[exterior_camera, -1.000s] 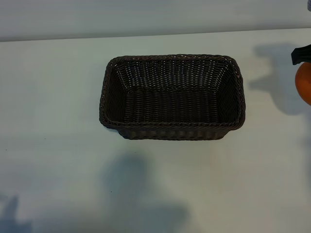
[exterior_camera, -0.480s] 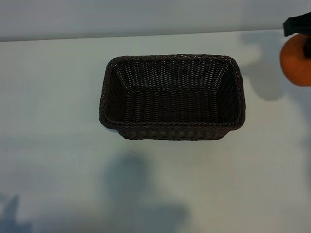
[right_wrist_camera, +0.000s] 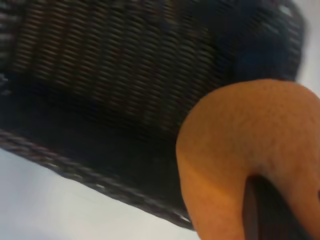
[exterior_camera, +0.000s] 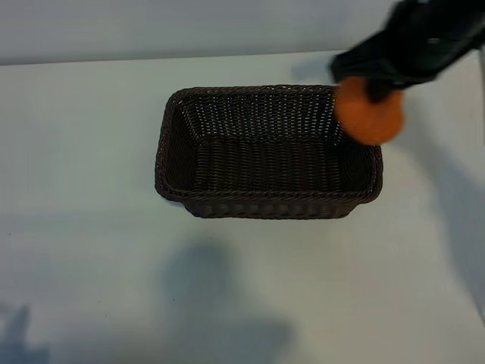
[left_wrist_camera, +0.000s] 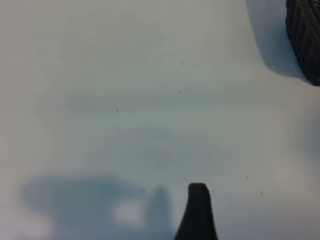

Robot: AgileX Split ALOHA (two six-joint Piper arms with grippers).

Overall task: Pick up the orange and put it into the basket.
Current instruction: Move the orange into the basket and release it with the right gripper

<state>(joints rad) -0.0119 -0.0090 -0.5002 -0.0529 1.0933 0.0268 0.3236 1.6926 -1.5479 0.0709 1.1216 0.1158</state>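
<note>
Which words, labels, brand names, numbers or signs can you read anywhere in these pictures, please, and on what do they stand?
None: no view shows readable text.
Dark brown woven wicker basket: bare weave, no label.
Small round orange fruit, held in the right gripper: plain peel, no sticker visible.
White table: unmarked.

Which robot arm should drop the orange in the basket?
The right one, most likely. Its gripper already holds the orange above the basket's right end. The left gripper holds nothing and sits over bare table beside the basket.
</note>
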